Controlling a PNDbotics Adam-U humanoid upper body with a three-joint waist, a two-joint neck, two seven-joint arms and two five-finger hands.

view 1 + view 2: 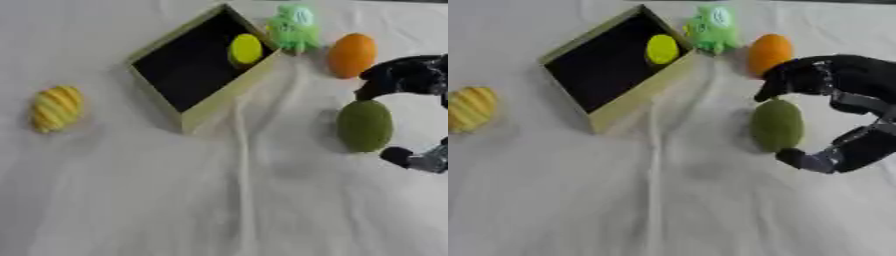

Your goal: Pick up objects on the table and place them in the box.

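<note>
Left eye view: olive-green oval fruit at four o'clock on white-clothed bench; shallow cardboard box with black floor at eleven, small yellow oval inside.

Right eye view: black right hand at three o'clock, fingers and thumb spread apart, bracketing olive fruit, seemingly readying a grasp, not yet closed.

Table under a creased white cloth, with a box and four loose items on it.
The white cloth carries a pale box set askew, a green toy just beside its far corner, an orange oval near that, an olive-green oval nearer the robot, and a yellow striped piece well apart at left.
</note>
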